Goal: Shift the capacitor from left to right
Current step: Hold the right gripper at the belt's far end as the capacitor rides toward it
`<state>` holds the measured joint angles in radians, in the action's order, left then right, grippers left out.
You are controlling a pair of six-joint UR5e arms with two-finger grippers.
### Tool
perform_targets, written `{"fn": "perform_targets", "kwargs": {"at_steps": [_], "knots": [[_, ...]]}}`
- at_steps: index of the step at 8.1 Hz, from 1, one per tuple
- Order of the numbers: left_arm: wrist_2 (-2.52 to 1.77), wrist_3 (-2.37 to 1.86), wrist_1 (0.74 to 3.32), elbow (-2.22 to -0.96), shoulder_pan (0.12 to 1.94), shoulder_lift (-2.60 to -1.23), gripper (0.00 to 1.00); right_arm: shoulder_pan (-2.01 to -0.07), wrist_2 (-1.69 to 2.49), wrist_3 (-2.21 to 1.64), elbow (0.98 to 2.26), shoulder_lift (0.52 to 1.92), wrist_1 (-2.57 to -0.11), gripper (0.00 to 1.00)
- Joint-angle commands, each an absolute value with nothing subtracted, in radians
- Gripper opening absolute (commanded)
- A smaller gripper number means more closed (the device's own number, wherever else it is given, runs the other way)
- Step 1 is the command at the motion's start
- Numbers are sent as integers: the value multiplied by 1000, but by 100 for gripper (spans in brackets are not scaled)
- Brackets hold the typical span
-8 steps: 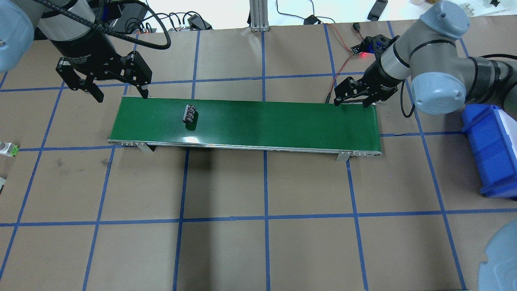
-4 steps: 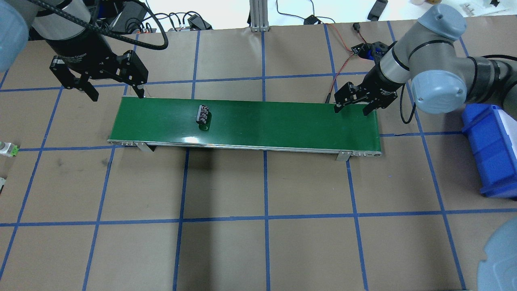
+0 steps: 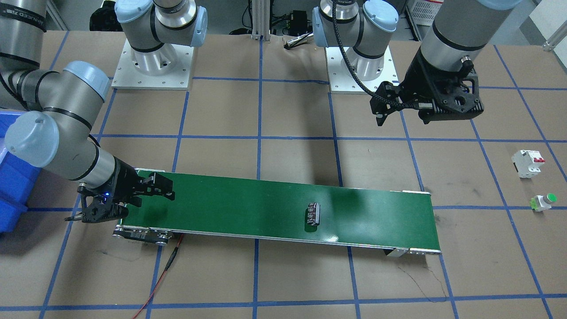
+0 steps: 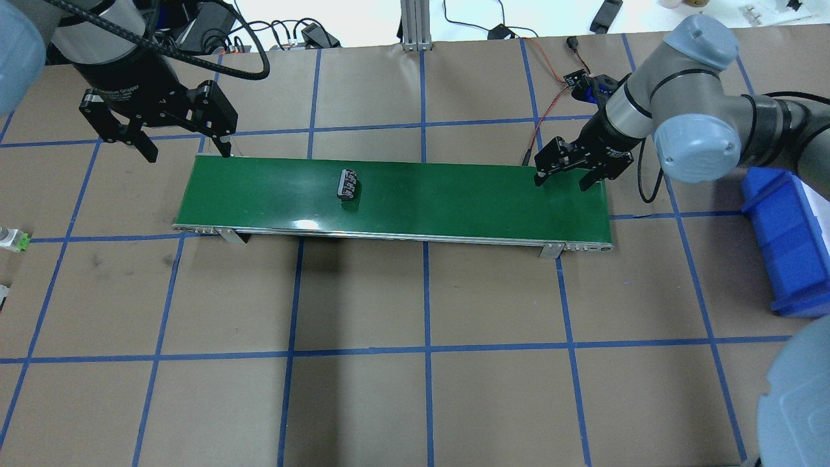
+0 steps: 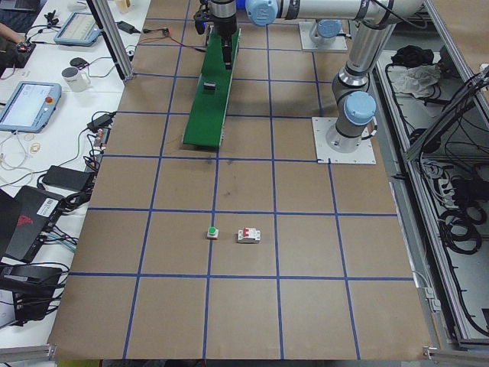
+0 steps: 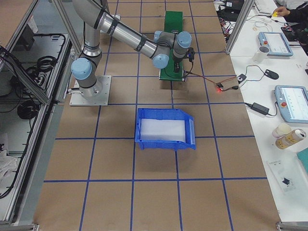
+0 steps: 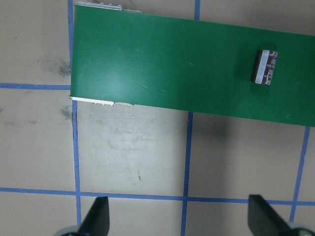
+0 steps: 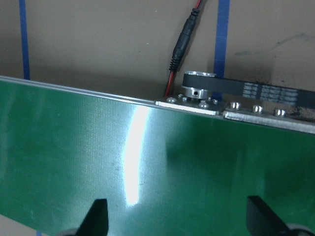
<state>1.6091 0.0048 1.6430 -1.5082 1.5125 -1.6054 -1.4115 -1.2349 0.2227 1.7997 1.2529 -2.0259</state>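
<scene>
The capacitor, a small black stubby cylinder with pale markings, lies on its side on the green conveyor belt, left of the belt's middle. It also shows in the front view and the left wrist view. My left gripper is open and empty, hovering behind the belt's left end, apart from the capacitor. My right gripper is open and empty, low over the belt's right end. The right wrist view shows only bare belt between the fingers.
A blue bin stands on the table right of the belt. A white breaker and a green-capped push button lie on the table beyond the belt's left end. A red wire runs behind the belt's right end.
The capacitor has travelled to the right along the belt. My right gripper has come down a little over the belt's right end. My left gripper has hardly moved.
</scene>
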Motion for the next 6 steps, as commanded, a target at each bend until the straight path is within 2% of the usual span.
{"fn": "perform_targets", "kwargs": {"at_steps": [1, 6], "knots": [[1609, 5, 1643, -1513, 1513, -1600, 100, -1413, -1230, 222, 1799, 1230, -2063, 100], [1647, -9, 1641, -1511, 1513, -1580, 100, -1453, -1239, 163, 1795, 1232, -2088, 100]]}}
